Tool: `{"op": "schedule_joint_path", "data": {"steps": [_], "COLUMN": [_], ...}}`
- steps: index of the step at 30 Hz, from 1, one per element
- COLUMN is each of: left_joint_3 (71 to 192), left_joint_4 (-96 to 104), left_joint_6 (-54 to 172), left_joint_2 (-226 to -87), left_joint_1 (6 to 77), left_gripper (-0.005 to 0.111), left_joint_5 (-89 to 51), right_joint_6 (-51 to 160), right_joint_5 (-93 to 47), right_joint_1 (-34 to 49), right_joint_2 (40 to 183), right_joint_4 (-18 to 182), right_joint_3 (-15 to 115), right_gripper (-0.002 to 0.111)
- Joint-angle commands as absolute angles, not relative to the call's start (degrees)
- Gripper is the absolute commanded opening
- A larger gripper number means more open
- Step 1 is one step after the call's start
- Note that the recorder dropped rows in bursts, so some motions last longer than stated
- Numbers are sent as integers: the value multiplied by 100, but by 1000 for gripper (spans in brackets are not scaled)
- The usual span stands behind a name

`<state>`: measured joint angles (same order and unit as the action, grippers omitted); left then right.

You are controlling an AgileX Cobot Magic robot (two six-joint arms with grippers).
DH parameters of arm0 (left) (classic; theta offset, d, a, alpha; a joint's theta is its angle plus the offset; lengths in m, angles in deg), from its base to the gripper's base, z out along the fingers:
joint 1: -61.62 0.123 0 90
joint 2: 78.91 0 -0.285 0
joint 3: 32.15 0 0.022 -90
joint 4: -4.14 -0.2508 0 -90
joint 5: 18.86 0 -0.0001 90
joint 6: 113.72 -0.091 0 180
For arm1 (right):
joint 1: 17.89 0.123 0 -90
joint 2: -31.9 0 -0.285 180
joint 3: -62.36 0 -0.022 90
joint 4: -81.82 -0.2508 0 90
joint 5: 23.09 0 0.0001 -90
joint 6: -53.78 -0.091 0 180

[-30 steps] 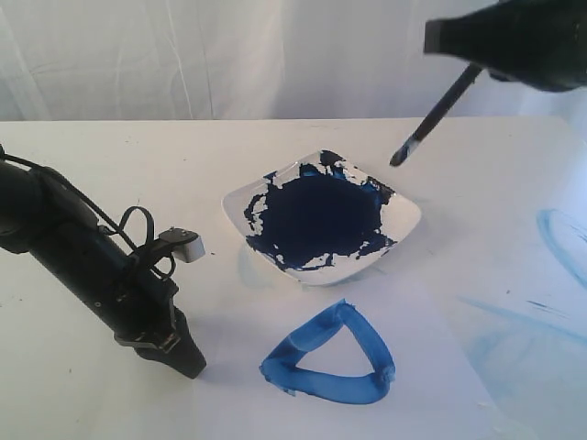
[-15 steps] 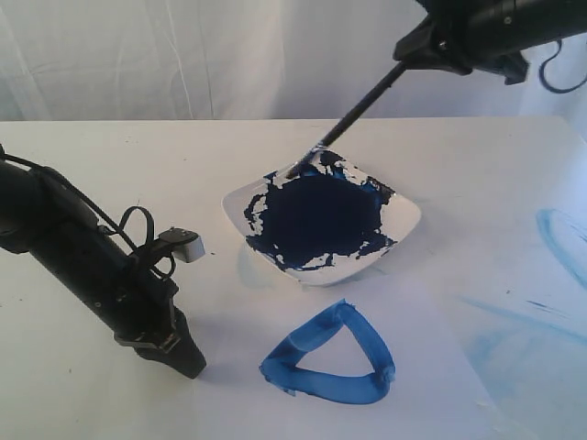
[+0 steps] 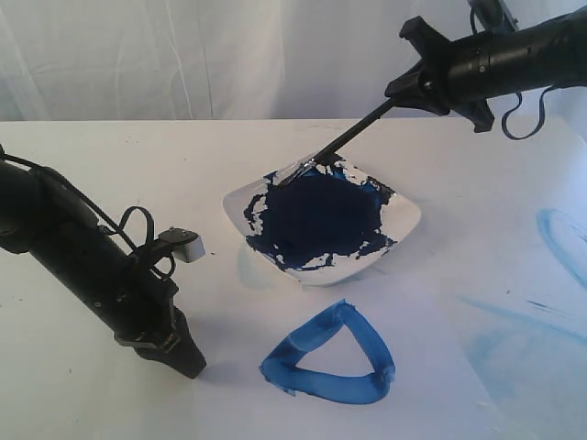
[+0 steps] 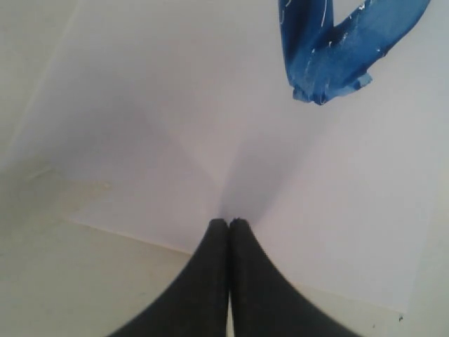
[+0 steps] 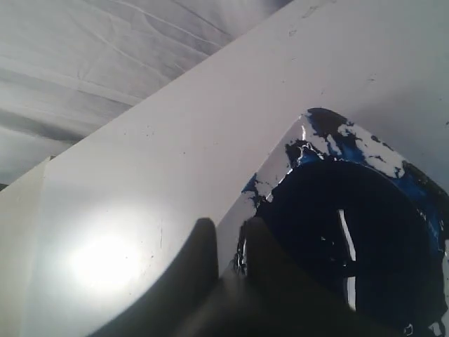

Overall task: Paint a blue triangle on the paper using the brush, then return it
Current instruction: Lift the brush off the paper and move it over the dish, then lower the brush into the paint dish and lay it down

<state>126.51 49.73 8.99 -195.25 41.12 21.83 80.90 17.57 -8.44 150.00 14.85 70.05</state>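
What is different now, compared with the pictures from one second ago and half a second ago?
The right gripper, holding the brush, swung left and lower. This brought the bristle tip from the air down to the far rim of the dish, and the handle now leans flatter. Nothing was let go. The left gripper, the blue triangle and the paper stayed as they were.

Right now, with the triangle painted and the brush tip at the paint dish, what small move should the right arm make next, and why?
Probably lower the brush until it rests on the dish, then open the right gripper. The blue triangle looks closed on the paper, and the bristle tip lies at the dish's rim while the handle is gripped, slanting above it.
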Motion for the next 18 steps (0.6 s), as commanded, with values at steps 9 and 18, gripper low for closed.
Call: {"op": "schedule_joint_path", "data": {"steps": [9, 18], "left_joint_3": [12668, 12668], "left_joint_4": [5024, 5024], "left_joint_6": [926, 926], "left_joint_2": [-19538, -19538], "left_joint_1": [4081, 4081], "left_gripper": [0, 0], "left_joint_5": [2273, 2273], "right_joint_6": [8057, 7173], "right_joint_5": [1649, 1700], "right_joint_1": [-871, -871], "right_joint_2": [15058, 15400], "right_joint_4": [1449, 1437], "right_joint_3": [7036, 7036], "right_gripper": [0, 0]}}
